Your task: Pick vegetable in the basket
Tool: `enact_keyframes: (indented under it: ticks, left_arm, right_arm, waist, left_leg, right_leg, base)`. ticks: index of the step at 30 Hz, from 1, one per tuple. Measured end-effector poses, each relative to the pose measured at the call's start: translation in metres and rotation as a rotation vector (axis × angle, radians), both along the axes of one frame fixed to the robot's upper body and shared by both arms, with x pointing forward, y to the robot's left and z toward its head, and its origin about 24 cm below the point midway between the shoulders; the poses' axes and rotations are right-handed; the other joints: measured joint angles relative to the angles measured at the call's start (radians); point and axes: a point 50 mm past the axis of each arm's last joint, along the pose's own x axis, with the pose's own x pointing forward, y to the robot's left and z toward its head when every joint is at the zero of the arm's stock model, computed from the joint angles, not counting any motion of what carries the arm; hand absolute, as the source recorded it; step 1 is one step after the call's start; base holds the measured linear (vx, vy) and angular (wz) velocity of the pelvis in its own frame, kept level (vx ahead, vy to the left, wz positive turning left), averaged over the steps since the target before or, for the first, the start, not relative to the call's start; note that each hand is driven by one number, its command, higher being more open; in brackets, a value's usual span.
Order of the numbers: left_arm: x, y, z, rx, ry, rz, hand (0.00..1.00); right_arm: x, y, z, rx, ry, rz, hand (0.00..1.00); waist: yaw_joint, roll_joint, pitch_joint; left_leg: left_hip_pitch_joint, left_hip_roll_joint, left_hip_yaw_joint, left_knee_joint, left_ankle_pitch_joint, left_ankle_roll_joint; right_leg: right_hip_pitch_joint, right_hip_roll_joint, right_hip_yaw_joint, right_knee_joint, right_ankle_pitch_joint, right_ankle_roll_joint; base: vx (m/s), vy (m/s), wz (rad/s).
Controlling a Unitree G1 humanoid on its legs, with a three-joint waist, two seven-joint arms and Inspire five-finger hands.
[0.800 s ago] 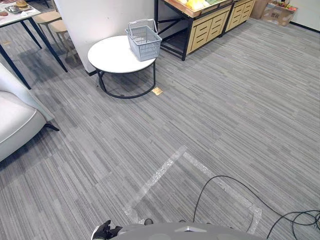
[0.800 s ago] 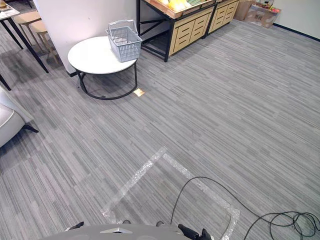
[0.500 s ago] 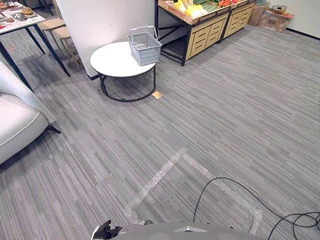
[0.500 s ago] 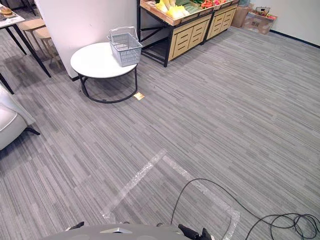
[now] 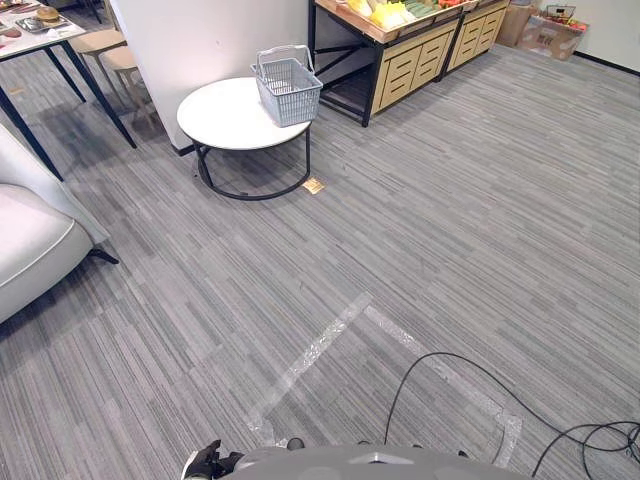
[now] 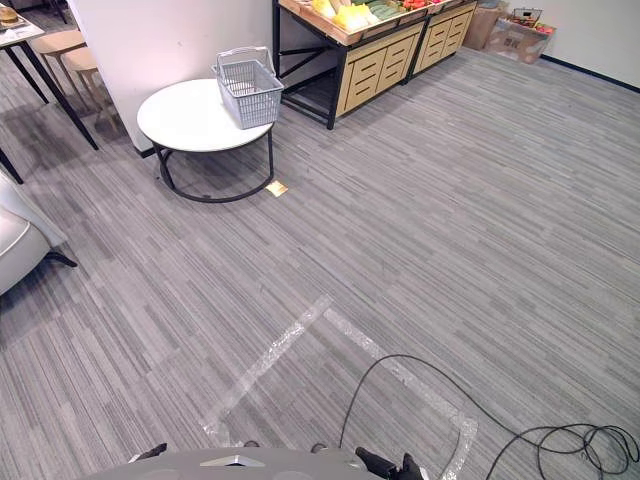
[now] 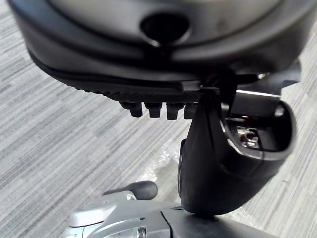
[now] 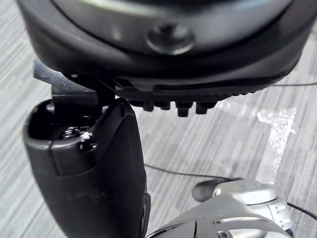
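Note:
A grey wire basket (image 5: 288, 85) with its handle raised stands on the right edge of a round white table (image 5: 225, 115) far ahead on the left. I see nothing inside it. Yellow and green vegetables (image 5: 390, 12) lie on top of a wooden drawer stand (image 5: 415, 55) just right of the table. My left hand (image 5: 207, 463) hangs low at my side, far from both, with relaxed fingers (image 7: 156, 110) that hold nothing. My right hand (image 6: 385, 466) hangs the same way on the other side, its thumb (image 8: 94, 173) loose and nothing in it.
Grey carpet with clear tape lines (image 5: 320, 345) stretches between me and the table. A white sofa (image 5: 30, 245) stands at the left, with a dining table (image 5: 35, 25) and stools (image 5: 105, 45) behind it. A white pillar (image 5: 200, 40) rises behind the round table. Cardboard boxes (image 5: 548, 30) sit far right.
The whole picture has shifted slightly, so the camera has moved. The basket, the table and both hands are where they were.

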Motion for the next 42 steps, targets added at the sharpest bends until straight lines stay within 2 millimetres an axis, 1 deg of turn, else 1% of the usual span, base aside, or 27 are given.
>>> enact_keyframes:
  ticks: [2,8,9,17,21,27,32,33,35,37,39,40,42]
  left_arm:
    - [0.0004,0.0003,0.0001,0.001,-0.001,0.000,1.00]
    - [0.0002,0.0002,0.0000,0.001,0.000,0.001,1.00]
    - [0.0002,0.0002,0.0000,0.001,0.000,0.001,1.00]
    - [-0.0001,0.0006,0.0000,0.002,0.000,0.005,1.00]
    - [0.0001,0.0006,0.0000,0.002,0.000,0.005,1.00]
    - [0.0007,0.0006,0.0000,0.000,-0.002,0.012,1.00]
    - [0.0008,0.0007,0.0000,-0.002,-0.004,0.021,1.00]
    - [0.0007,0.0008,0.0001,-0.002,-0.004,0.023,1.00]
    - [0.0006,0.0010,0.0002,-0.004,-0.008,0.035,1.00]
    - [-0.0001,0.0019,0.0003,-0.006,-0.010,0.057,1.00]
    - [-0.0015,0.0033,0.0005,-0.006,-0.011,0.080,1.00]
    - [-0.0020,0.0046,0.0007,-0.003,-0.011,0.089,1.00]
    - [-0.0002,0.0072,0.0014,0.000,-0.021,0.103,1.00]
  right_arm:
    - [0.0018,0.0002,-0.0002,0.002,-0.001,0.002,1.00]
    - [0.0022,-0.0001,-0.0003,0.002,0.002,0.003,1.00]
    - [0.0021,-0.0001,-0.0003,0.002,0.002,0.003,1.00]
    - [0.0018,0.0003,-0.0004,0.003,0.004,0.003,1.00]
    - [0.0023,0.0003,-0.0004,0.004,0.002,0.003,1.00]
    - [0.0030,0.0000,-0.0003,0.009,-0.002,-0.006,1.00]
    - [0.0033,-0.0001,-0.0003,0.009,-0.003,-0.007,1.00]
    - [0.0030,0.0000,-0.0003,0.009,-0.003,-0.007,1.00]
    - [0.0045,0.0001,0.0000,0.008,-0.009,-0.008,1.00]
    - [0.0047,0.0004,0.0001,0.010,-0.016,-0.032,1.00]
    - [0.0038,0.0007,-0.0001,0.015,-0.017,-0.053,1.00]
    - [0.0004,0.0020,-0.0007,0.021,-0.006,-0.071,1.00]
    - [-0.0008,0.0042,-0.0012,0.029,-0.003,-0.094,1.00]
  waist:
    - [0.000,0.000,0.010]
    - [0.000,0.002,0.011]
    - [0.000,0.007,0.014]
    - [0.000,0.005,0.016]
    - [0.000,0.000,0.016]
    - [0.001,-0.001,0.029]
    - [0.002,0.000,0.033]
    - [0.002,0.000,0.035]
    - [0.003,-0.004,0.030]
    - [0.003,-0.005,0.030]
    - [0.002,-0.010,0.032]
    - [0.002,-0.016,0.033]
    - [0.003,-0.027,0.046]
  left_leg:
    - [0.015,0.000,0.000,0.000,0.000,-0.001]
    - [0.018,0.003,0.001,0.000,0.001,-0.002]
    - [0.019,0.003,0.001,0.000,0.002,-0.003]
    - [0.019,0.002,0.002,-0.001,0.000,-0.006]
    - [0.026,0.002,0.003,-0.001,0.002,-0.003]
    - [0.049,0.003,0.008,0.000,-0.001,-0.008]
    - [0.048,0.006,0.023,0.000,-0.004,-0.010]
    - [0.041,0.006,0.030,0.000,-0.010,-0.015]
    - [0.022,0.007,0.040,0.000,-0.014,-0.013]
    - [0.008,0.006,0.052,0.000,-0.017,-0.008]
    - [0.011,0.001,0.052,0.004,-0.020,-0.003]
    - [0.016,-0.005,0.048,0.009,-0.027,0.001]
    - [0.011,-0.016,0.038,0.075,-0.069,0.008]
  right_leg:
    - [0.014,0.000,-0.005,-0.001,0.000,0.000]
    - [0.020,0.001,-0.006,0.003,0.000,0.000]
    - [0.019,0.001,-0.006,0.006,-0.001,0.001]
    - [0.013,0.000,-0.006,0.002,-0.002,0.007]
    - [0.023,0.000,-0.006,-0.003,0.005,0.001]
    - [0.045,0.001,-0.002,-0.003,0.004,-0.001]
    - [0.032,0.002,0.011,0.013,0.000,-0.005]
    - [0.015,0.002,0.018,0.030,-0.007,-0.007]
    - [-0.022,0.003,0.031,0.058,-0.016,-0.011]
    - [-0.060,-0.002,0.037,0.114,-0.039,-0.010]
    - [-0.074,-0.009,0.037,0.154,-0.063,-0.006]
    - [-0.085,-0.018,0.033,0.194,-0.087,-0.005]
    - [-0.082,-0.039,0.024,0.255,-0.128,0.009]
  base:
    - [0.00,-0.040,0.05]
    - [-0.06,-0.033,0.01]
    - [-0.07,-0.015,0.00]
    - [-0.06,-0.012,0.00]
    - [0.00,0.000,0.00]
    - [-0.01,-0.009,-0.01]
    - [-0.06,-0.017,-0.08]
    - [-0.07,-0.006,-0.16]
    - [-0.04,0.004,-0.19]
    - [0.02,0.008,-0.11]
    - [0.05,0.009,0.02]
    - [0.09,0.010,0.13]
    - [0.10,0.008,0.17]
